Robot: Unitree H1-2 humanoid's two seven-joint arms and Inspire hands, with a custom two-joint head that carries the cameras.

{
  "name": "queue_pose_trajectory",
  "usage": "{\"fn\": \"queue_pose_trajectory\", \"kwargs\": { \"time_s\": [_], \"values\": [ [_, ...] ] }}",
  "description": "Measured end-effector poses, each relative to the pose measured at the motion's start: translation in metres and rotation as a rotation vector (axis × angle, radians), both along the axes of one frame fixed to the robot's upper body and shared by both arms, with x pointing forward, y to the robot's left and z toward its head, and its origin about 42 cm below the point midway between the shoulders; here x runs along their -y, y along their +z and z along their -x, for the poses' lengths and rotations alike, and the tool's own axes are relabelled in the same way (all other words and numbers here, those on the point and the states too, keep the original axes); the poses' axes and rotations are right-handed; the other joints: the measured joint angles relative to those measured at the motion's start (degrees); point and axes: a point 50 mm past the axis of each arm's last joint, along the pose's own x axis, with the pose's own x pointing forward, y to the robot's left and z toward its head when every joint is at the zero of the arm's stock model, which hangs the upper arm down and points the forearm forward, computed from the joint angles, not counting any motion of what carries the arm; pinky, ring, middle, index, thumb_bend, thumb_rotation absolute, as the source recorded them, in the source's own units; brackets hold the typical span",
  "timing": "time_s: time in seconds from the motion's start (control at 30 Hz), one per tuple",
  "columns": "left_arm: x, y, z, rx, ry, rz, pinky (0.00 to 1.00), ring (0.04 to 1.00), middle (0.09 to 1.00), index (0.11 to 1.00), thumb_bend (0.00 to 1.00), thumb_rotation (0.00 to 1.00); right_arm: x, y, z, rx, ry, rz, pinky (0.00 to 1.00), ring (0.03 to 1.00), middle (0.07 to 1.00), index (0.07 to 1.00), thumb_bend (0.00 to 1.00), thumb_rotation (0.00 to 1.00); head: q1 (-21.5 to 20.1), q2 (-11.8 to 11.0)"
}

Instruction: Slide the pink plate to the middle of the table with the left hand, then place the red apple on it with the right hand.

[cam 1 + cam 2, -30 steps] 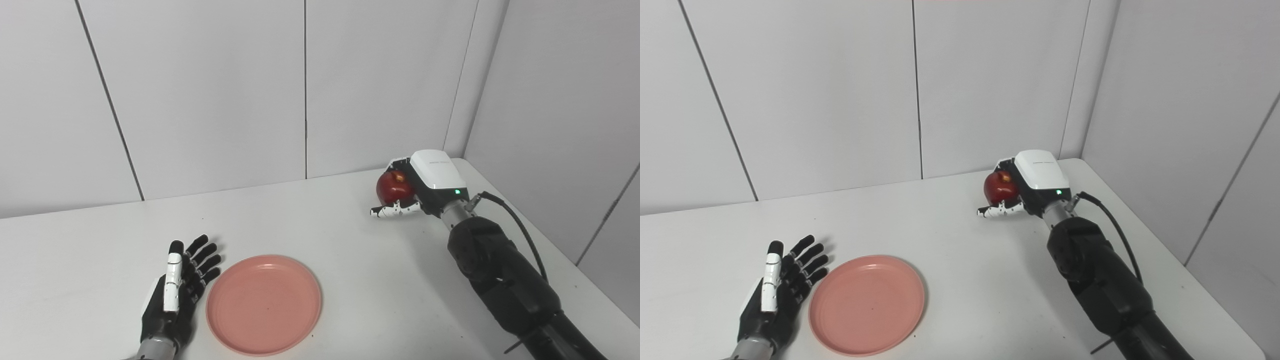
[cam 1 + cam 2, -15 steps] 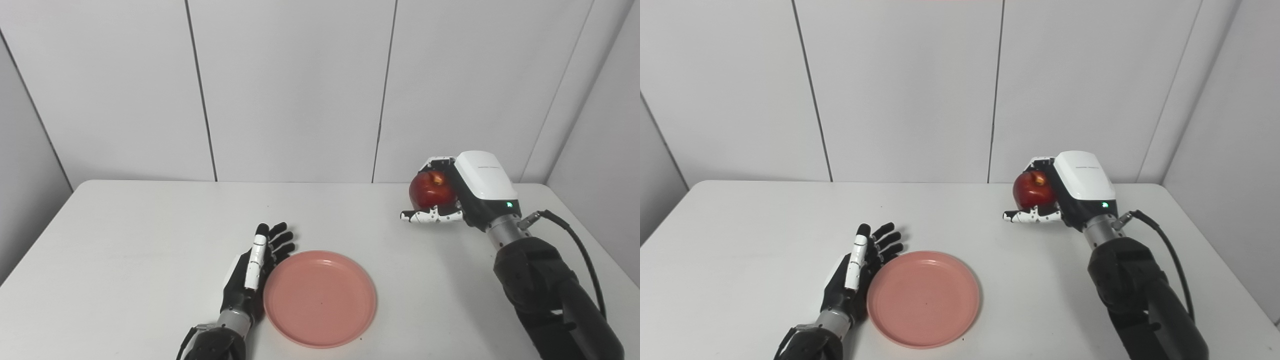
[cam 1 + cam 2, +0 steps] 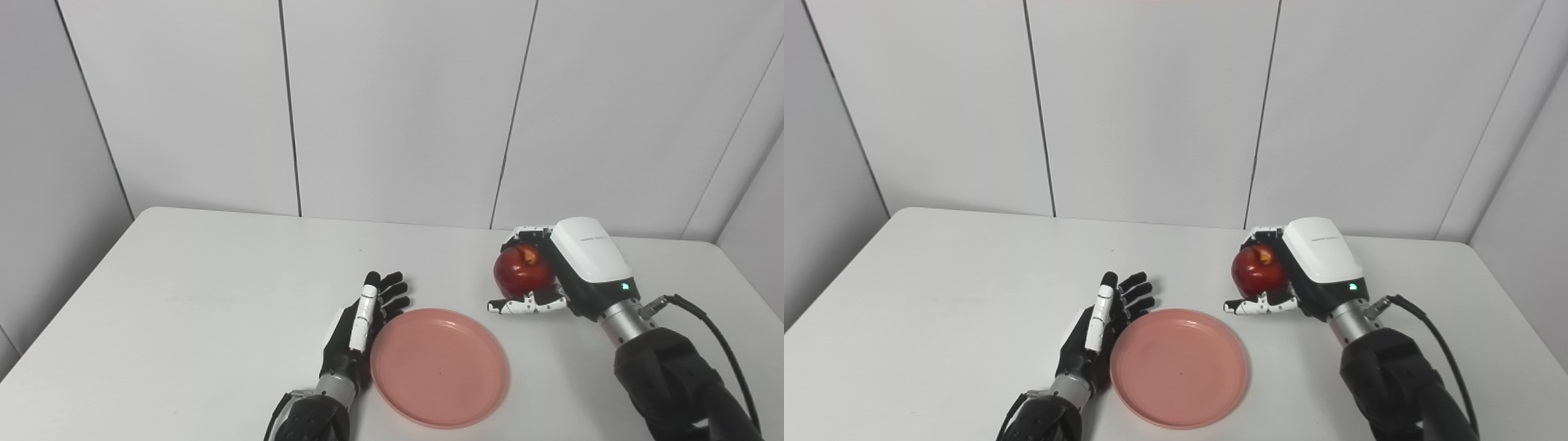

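Meanwhile right hand [image 3: 560, 275] grips red apple [image 3: 519, 272]; left hand [image 3: 361, 321] flat, open, empty.

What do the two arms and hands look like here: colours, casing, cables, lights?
The left hand is black with one white finger and a silver wrist. The right hand has a white back casing, a green light, white black-dotted fingers and a silver wrist. Both arms are black-covered; a black cable loops off the right wrist.

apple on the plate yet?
No, the apple is in the right hand, off past the right rim of the plate, which holds nothing.
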Motion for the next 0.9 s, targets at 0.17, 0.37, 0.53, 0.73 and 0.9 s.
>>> {"fn": "queue_pose_trajectory", "kwargs": {
  "time_s": [0.17, 0.37, 0.53, 0.73, 0.9],
  "values": [
    [0.0, 0.0, 0.0, 0.0, -0.001, 0.0, 0.87, 0.848, 0.848, 0.804, 0.68, 0.99, -0.015, -0.002, 0.003, -0.01, 0.037, 0.0, 0.19, 0.265, 0.356, 0.402, 0.68, 0.5, -0.52, 0.61],
    [0.0, 0.001, 0.0, 0.002, -0.001, 0.0, 0.87, 0.846, 0.84, 0.802, 0.69, 0.98, -0.038, -0.006, 0.009, -0.037, 0.101, 0.009, 0.2, 0.273, 0.359, 0.412, 0.67, 0.52, -1.58, 0.88],
    [-0.001, 0.002, 0.0, 0.004, 0.002, 0.001, 0.88, 0.838, 0.828, 0.794, 0.71, 0.97, -0.049, -0.006, 0.014, -0.036, 0.128, 0.039, 0.24, 0.294, 0.372, 0.42, 0.66, 0.53, -3.16, 1.14],
    [-0.002, 0.003, 0.001, 0.002, 0.003, -0.002, 0.87, 0.839, 0.831, 0.799, 0.69, 1.0, -0.075, -0.013, 0.02, -0.075, 0.183, 0.051, 0.21, 0.281, 0.37, 0.405, 0.66, 0.52, -3.86, 1.32],
    [-0.008, 0.002, 0.002, 0.009, -0.006, -0.013, 0.86, 0.849, 0.839, 0.805, 0.67, 1.0, -0.09, -0.02, 0.024, -0.094, 0.216, 0.076, 0.19, 0.251, 0.34, 0.376, 0.66, 0.51, -4.39, 1.67]
  ]
}}
